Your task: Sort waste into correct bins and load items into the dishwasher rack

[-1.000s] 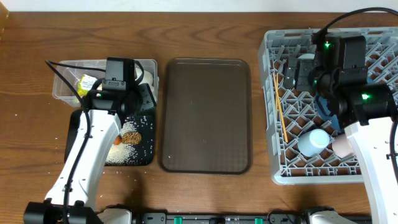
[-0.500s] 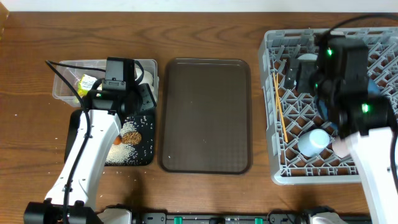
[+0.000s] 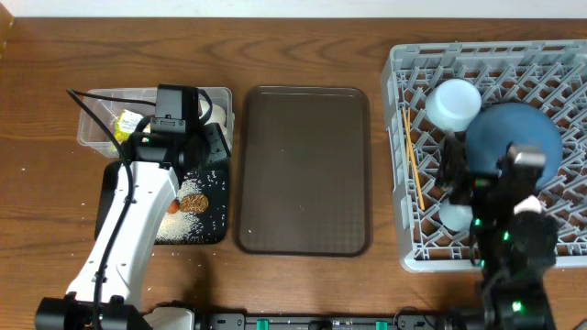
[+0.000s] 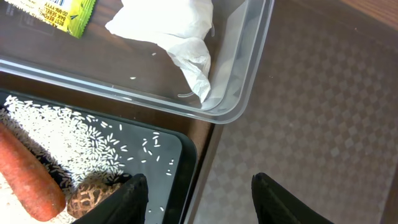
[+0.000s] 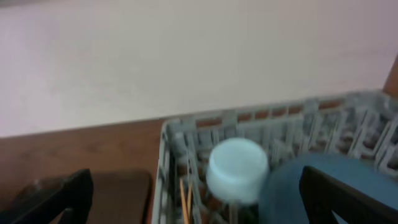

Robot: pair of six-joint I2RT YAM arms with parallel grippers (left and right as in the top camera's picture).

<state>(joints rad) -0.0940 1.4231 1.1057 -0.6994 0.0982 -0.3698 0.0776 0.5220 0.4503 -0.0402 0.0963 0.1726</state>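
My left gripper [image 4: 199, 190] hangs open and empty over the black tray's [image 4: 177, 162] right rim, beside the clear tub [image 4: 245, 87]. The tub holds a crumpled white napkin [image 4: 180, 31] and a yellow-green wrapper [image 4: 59, 12]. On the black tray lie a carrot [image 4: 28, 180], a brown biscuit piece [image 4: 93, 198] and rice [image 4: 68, 134]. The grey rack [image 3: 399, 137] carries a blue plate [image 3: 514, 133], an upturned pale bowl [image 3: 456, 103], a light-blue cup [image 3: 451, 216] and chopsticks [image 3: 413, 165]. My right gripper [image 5: 196, 199] stands wide open and empty over the rack's middle. The pink cup is hidden.
A large dark brown serving tray [image 3: 303, 170] lies between the bins and the rack, with nothing on it. Bare wooden table [image 3: 275, 46] runs along the back. My right arm [image 3: 512, 243] overhangs the rack's front edge.
My right arm has drawn back from the rear of the rack to its middle, uncovering the blue plate and the bowl. The left arm has not moved.
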